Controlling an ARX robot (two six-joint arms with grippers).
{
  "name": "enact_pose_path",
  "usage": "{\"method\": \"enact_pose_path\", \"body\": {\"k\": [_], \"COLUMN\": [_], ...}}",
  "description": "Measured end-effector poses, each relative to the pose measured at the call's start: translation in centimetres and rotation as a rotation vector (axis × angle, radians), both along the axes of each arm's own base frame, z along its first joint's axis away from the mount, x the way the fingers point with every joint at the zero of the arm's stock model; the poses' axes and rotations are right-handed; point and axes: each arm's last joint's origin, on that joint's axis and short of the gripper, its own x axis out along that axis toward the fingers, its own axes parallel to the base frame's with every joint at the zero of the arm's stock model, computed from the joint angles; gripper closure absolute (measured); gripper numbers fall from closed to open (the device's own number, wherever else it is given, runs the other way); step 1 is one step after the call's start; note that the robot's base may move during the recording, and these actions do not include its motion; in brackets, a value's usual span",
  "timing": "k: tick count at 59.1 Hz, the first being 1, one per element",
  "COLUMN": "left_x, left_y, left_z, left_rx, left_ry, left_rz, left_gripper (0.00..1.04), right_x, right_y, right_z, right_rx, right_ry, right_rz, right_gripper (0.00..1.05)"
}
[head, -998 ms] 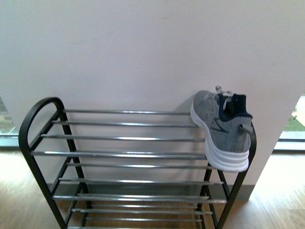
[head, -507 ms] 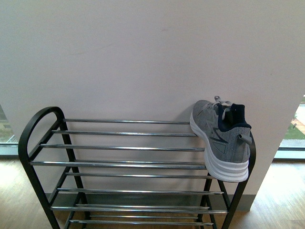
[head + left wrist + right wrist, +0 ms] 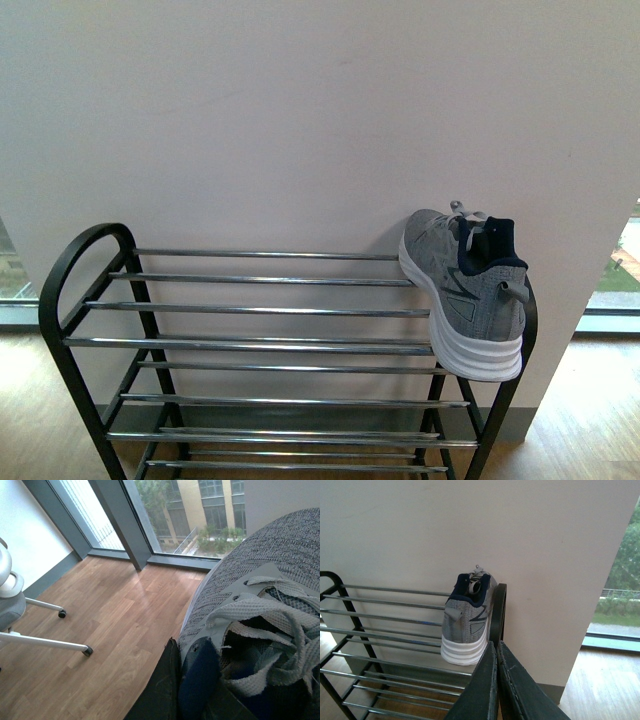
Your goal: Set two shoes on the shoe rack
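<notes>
Sneakers number two across the views, both grey knit with thick white soles and navy lining, and there is one shoe rack [image 3: 250,343]. The first sneaker [image 3: 470,300] stands on the rack's top tier at the far right end, beside the black arched side. Its toe points toward the wall [image 3: 300,120] and its heel is at the near edge.

The front view shows the rack and this one shoe, but neither arm. The right wrist view shows the same shoe from its heel side. It also shows the right gripper [image 3: 496,652], its two dark fingers pressed together with nothing between them, nearer than the rack's right end and apart from the shoe.

Only the left wrist view shows the second sneaker [image 3: 260,590], close against the camera with laces and tongue uppermost, raised above a wooden floor [image 3: 115,630]. The left gripper [image 3: 187,660] pinches its navy collar at the side. One dark finger lies along the outside and the other is hidden inside the opening. That view takes in a tall window [image 3: 200,515] and one white office chair base [image 3: 50,642] with two castors showing.
</notes>
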Motion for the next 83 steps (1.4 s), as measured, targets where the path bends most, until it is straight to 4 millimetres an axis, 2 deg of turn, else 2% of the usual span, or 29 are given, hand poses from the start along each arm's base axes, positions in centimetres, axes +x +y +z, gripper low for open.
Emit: {"method": "enact_pose_path", "body": {"k": [39, 48, 73, 83], "left_x": [0.0, 0.0, 0.0, 0.0], "left_y": [0.0, 0.0, 0.0, 0.0], "left_z": [0.0, 0.0, 0.0, 0.0], "left_rx": [0.0, 0.0, 0.0, 0.0], "left_ry": [0.0, 0.0, 0.0, 0.0], "left_rz": [0.0, 0.0, 0.0, 0.0], "left_gripper": [1.03, 1.03, 1.03, 1.03], "right_x": [-1.6, -2.6, -2.7, -2.7], "right_y": [0.0, 0.0, 0.0, 0.0], "right_z": [0.0, -0.3, -0.3, -0.3], "right_rx": [0.0, 0.0, 0.0, -0.002], "right_ry": [-0.002, 0.009, 0.003, 0.002], "right_rz": [0.0, 0.0, 0.0, 0.0], "right_gripper": [1.03, 1.03, 1.03, 0.77]}}
